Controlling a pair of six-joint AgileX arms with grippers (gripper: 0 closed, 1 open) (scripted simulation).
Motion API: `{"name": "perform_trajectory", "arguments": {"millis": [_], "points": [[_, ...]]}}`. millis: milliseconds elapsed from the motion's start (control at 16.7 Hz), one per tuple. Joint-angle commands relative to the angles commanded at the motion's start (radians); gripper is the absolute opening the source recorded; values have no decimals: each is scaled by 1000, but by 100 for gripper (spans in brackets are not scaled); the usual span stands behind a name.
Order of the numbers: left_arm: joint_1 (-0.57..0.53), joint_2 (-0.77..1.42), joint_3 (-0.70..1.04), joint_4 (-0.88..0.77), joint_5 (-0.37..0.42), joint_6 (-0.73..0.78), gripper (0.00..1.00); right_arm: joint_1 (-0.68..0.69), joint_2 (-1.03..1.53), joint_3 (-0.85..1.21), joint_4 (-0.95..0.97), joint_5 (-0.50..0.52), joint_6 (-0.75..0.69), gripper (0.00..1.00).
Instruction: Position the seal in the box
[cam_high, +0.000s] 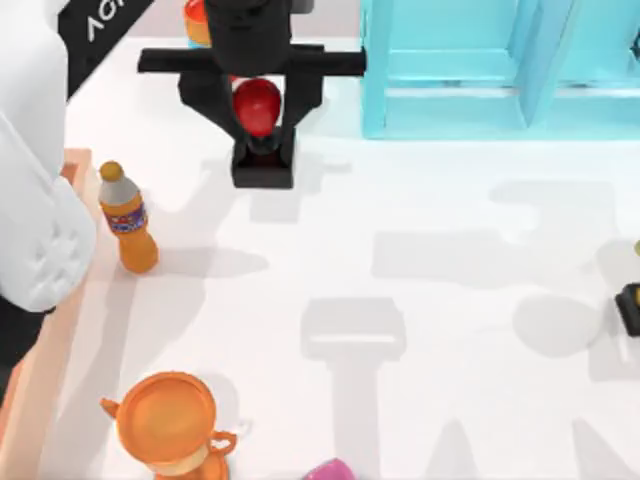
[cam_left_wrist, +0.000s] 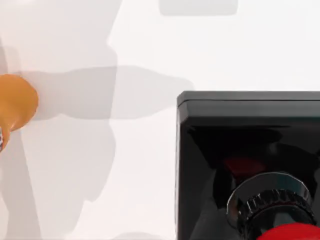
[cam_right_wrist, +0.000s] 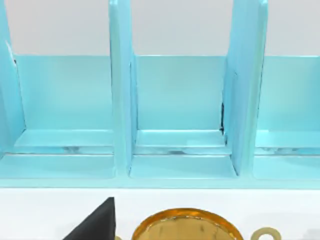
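The seal (cam_high: 262, 160) has a black square base and a glossy red knob (cam_high: 257, 104), and it sits at the back of the table, left of centre. My left gripper (cam_high: 256, 112) reaches down from the far edge, its black fingers closed on either side of the knob. In the left wrist view the seal's base (cam_left_wrist: 240, 115) is very close, with a silver knurled collar and the red knob beneath it. The box (cam_high: 48, 340) shows as a salmon-orange wall along the left edge, mostly hidden by my left arm's white body. My right gripper (cam_high: 630, 305) is out of the top view.
An orange bottle (cam_high: 126, 222) stands just right of the box wall, between it and the seal. An orange cup-like vessel (cam_high: 170, 420) sits at the front left, with a pink object (cam_high: 330, 470) beside it. A cyan shelf unit (cam_high: 500, 70) fills the back right. A gold round thing (cam_right_wrist: 187, 225) lies before the shelf.
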Motion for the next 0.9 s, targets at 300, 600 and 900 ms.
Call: {"name": "perform_trajectory", "arguments": {"millis": [300, 600, 900], "points": [[252, -267, -280, 76, -1, 290, 0, 0, 0, 0, 0, 0, 0, 100], [558, -481, -602, 158, -5, 570, 0, 0, 0, 0, 0, 0, 0, 100], [764, -569, -821, 214, -11, 721, 0, 0, 0, 0, 0, 0, 0, 100]]}}
